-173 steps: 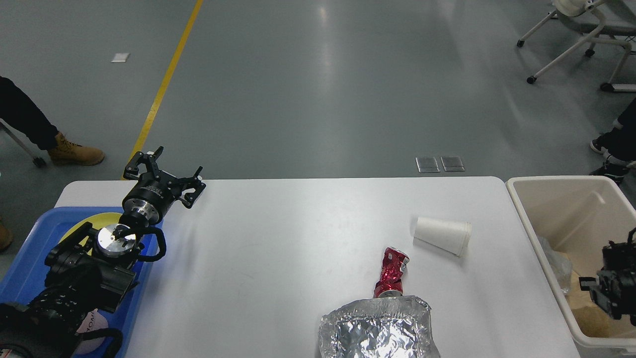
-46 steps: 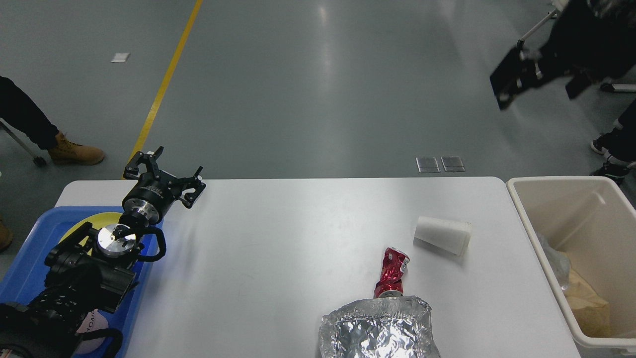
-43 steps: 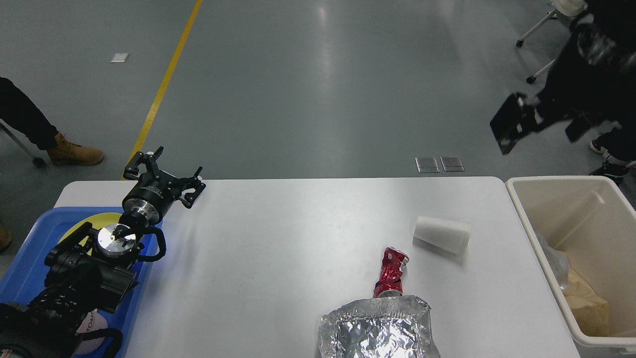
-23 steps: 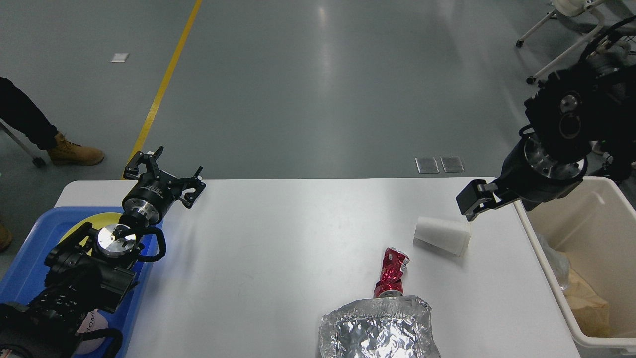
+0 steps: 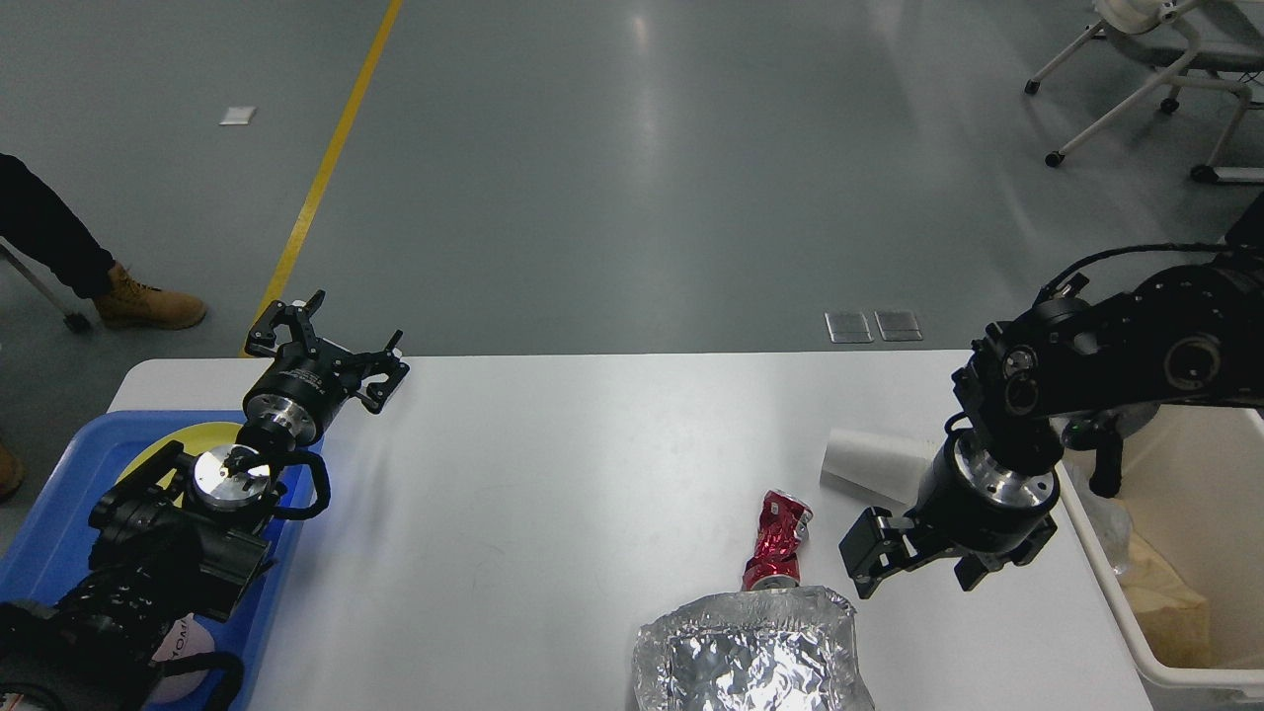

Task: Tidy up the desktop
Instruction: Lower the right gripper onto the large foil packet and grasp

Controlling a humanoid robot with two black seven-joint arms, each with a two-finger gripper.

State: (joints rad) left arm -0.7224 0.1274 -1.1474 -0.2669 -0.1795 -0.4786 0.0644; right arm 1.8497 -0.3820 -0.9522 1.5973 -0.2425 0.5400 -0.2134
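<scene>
change: your right gripper [image 5: 913, 563] is now coming down beside the red can [image 5: 777, 539], fingers spread, empty | left gripper [image 5: 326, 346] staying open | desktop [image 5: 553, 474] under can, still holding litter | you are starting the next pick, probably

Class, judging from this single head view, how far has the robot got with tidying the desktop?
Done: some rubbish already lies in the beige bin. In hand: nothing; the right gripper hangs open over the desktop near the crushed red can. Left: can, white paper cup and foil bag.
</scene>
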